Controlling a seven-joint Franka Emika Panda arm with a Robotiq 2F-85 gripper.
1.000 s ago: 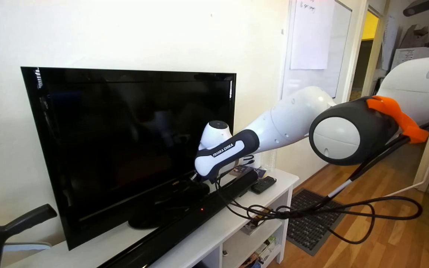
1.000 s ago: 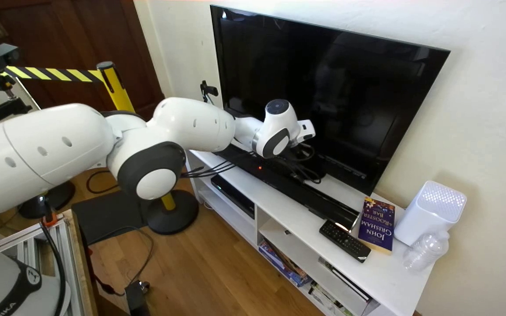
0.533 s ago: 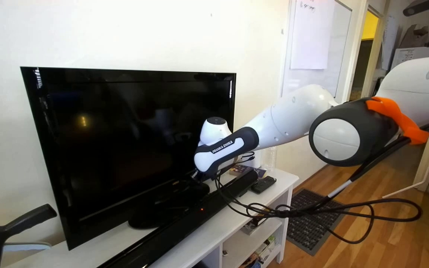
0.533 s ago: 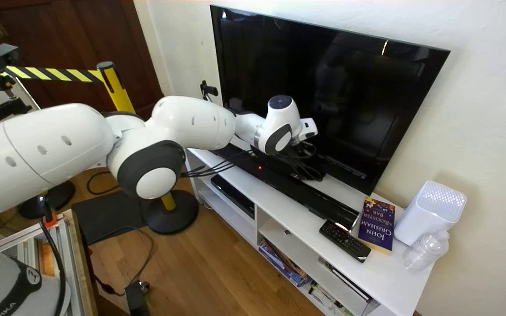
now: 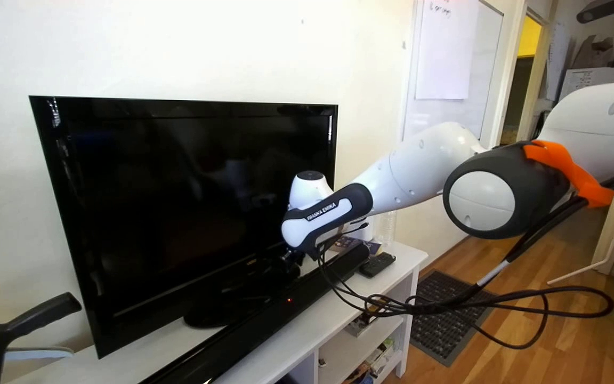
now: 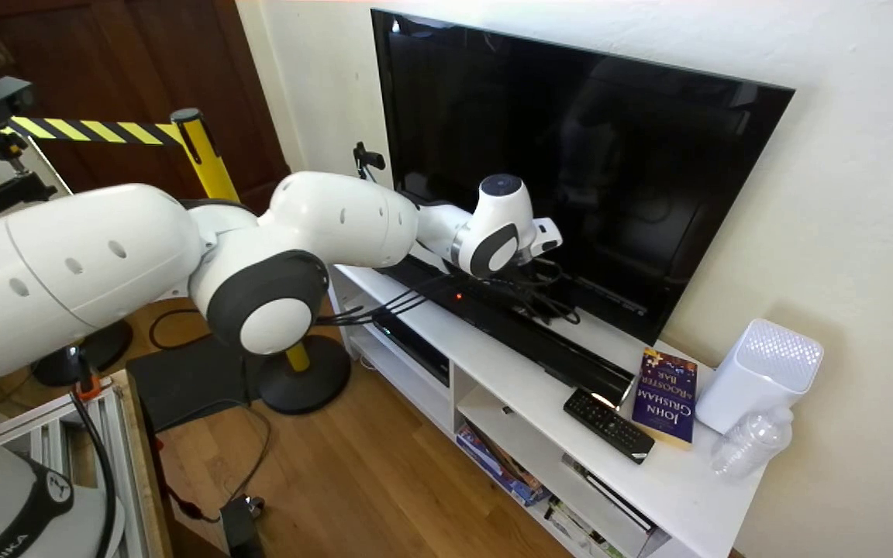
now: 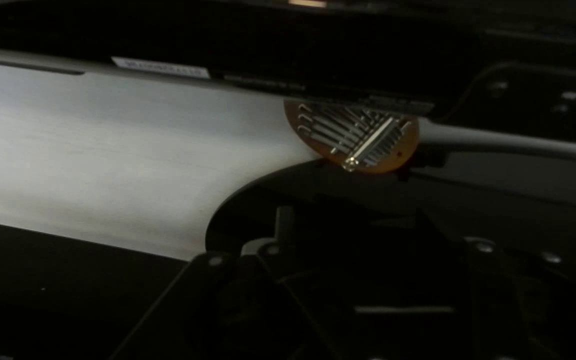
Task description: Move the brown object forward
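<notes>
The brown object is a small orange-brown thumb piano with metal tines. In the wrist view it lies at the edge of the round black TV base, partly over the white cabinet top. The TV's lower edge covers its far side. Neither exterior view lets me see it. My gripper is dark against the base, its fingertips apart, with the brown object beyond them and not touched. In an exterior view the gripper hangs low in front of the TV.
A long black soundbar runs along the cabinet in front of the TV base. Loose black cables dangle from the wrist. At the cabinet's end are a remote, a book, a white box and a clear bottle.
The wrist rose slightly, then came down again, and stands a little to the right in both exterior views. My jaws have opened. The dangling cables have swung.
</notes>
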